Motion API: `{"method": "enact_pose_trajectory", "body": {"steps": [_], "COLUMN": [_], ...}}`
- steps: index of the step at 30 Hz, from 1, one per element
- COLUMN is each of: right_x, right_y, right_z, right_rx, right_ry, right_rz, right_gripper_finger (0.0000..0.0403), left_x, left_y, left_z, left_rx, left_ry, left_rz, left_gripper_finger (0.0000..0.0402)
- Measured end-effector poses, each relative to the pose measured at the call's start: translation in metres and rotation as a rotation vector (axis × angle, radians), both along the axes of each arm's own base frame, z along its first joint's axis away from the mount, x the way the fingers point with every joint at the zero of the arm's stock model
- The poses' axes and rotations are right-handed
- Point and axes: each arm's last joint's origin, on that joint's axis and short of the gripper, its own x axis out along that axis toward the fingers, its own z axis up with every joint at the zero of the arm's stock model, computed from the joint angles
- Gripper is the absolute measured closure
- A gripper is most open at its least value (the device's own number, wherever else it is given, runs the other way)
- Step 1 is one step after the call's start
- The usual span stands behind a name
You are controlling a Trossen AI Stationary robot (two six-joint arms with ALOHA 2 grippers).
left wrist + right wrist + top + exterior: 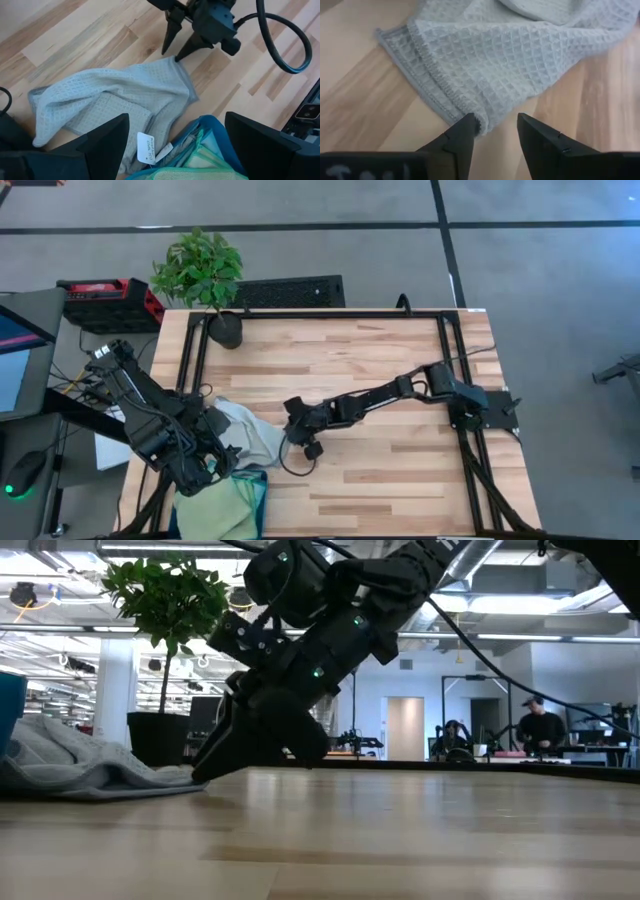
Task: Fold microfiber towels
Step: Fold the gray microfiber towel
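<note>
The wooden table point(400, 480) stands in an open office, a potted plant point(205, 280) at its far edge. The right gripper point(492, 131), fingers apart, touches the corner of the crumpled pale grey towel point(110, 100). The left gripper point(175, 145), wide open, hovers over the teal bin point(210, 125) beside that towel.

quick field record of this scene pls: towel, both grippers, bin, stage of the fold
towel: pale grey towel lies crumpled on the table, not folded
right gripper: right gripper open, fingertips at the towel's corner, one on each side
left gripper: left gripper open, above the towel and bin
bin: teal-blue bin beside the towel, with green cloth in it
stage: corner not yet gripped
</note>
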Motion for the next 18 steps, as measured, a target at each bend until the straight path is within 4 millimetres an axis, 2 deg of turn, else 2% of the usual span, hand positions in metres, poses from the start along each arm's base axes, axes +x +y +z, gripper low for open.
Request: {"method": "enact_pose_trajectory", "body": {"steps": [5, 13, 18], "right_x": [-0.002, -0.004, -0.011], "right_y": [0.000, 0.000, -0.007], "right_z": [-0.002, -0.004, 0.004], "right_rx": [-0.004, 0.027, 0.058], "right_ry": [0.033, 0.070, 0.142], "right_rz": [0.000, -0.032, -0.089], "right_gripper_finger": [0.0271, 0.0388, 0.0395], "left_x": [0.000, 0.000, 0.000], "left_y": [0.000, 0.000, 0.000], "left_z": [0.000, 0.000, 0.000], "left_rx": [0.000, -0.001, 0.000], "left_ry": [0.000, 0.000, 0.000], "left_rz": [0.000, 0.001, 0.001], "left_gripper_finger": [0.0082, 0.0082, 0.0082]}}
